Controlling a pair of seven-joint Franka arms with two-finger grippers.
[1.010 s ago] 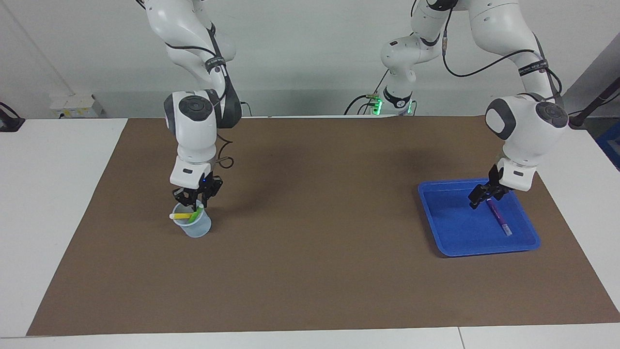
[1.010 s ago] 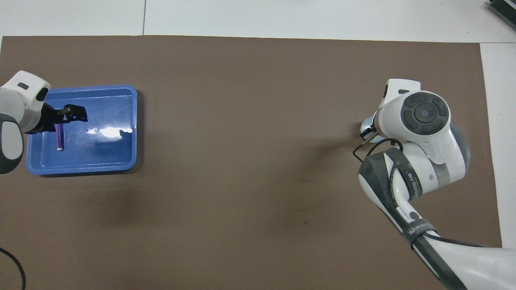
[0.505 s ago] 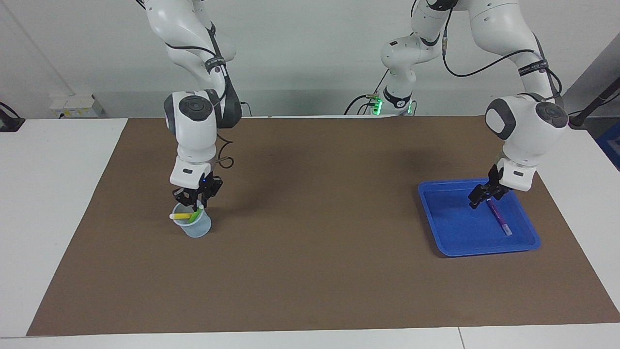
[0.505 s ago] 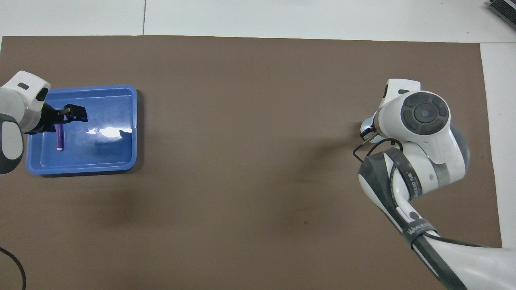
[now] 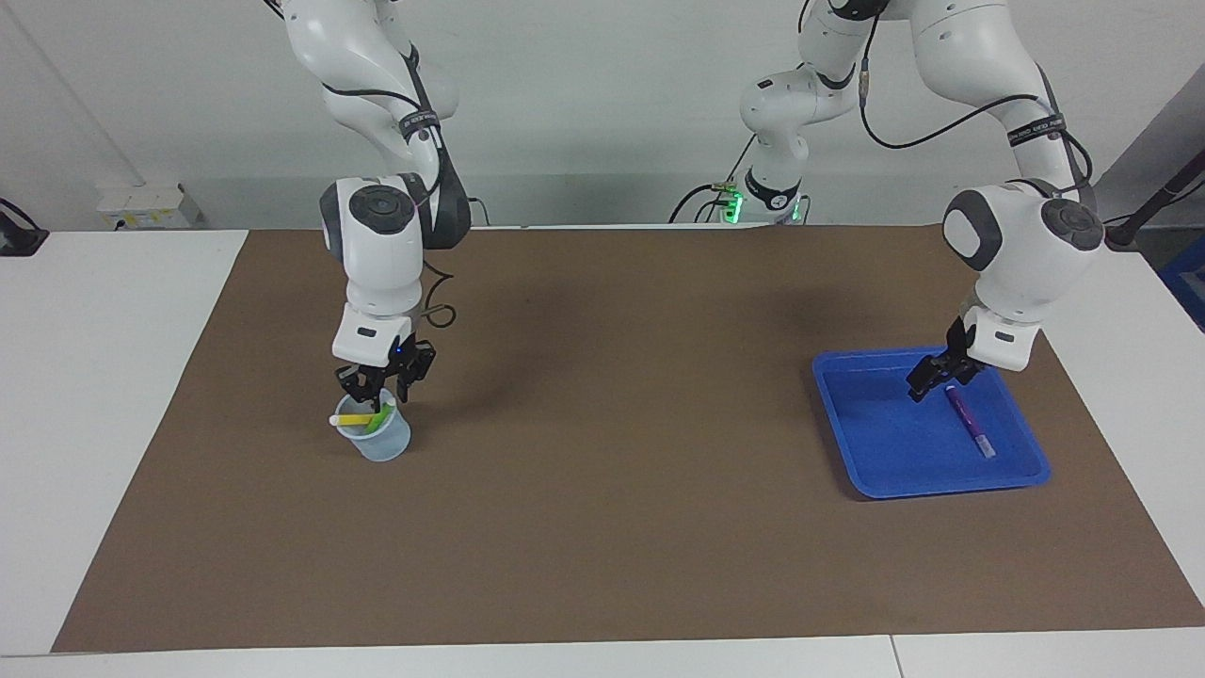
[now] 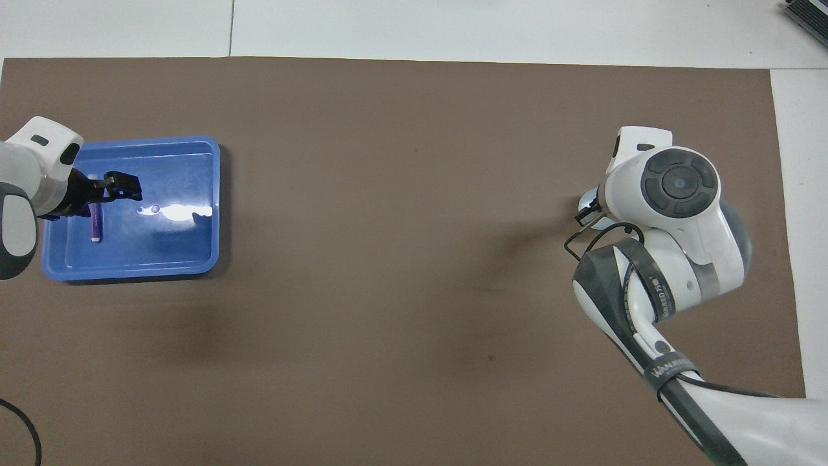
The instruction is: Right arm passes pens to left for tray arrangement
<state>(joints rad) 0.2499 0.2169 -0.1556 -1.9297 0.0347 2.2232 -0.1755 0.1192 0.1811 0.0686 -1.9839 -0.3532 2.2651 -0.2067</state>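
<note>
At the right arm's end of the table, my right pincer (image 5: 381, 388) hangs tip-down over the small translucent cup (image 5: 384, 444), which stands on the brown mat (image 5: 602, 546). The cup is there as the stock. The yellow pen (image 5: 351, 419) lies tipped across its rim with the whitish end poking out, and the green pen (image 5: 381, 417) leans inside just beside it. I come in from straight above because the cup's mouth is the only way to a pen. The pincer is right at the green one, but is not yet gripping it.

The middle of the mat is bare, which I judge is where a pen would change hands.

At the left arm's end, the blue tray (image 5: 941, 487) sits flat on the mat. The purple pen (image 5: 968, 424) lies in it, flat on the floor with its whitish end pointing away from the robots, along the wall at the table's end rather than in the middle. By my reckoning that leaves floor beside it for two more. My left pincer (image 5: 935, 381) is spread and empty, tilted low over the middle of that pen. I read that as one pen delivered and two to go.
</note>
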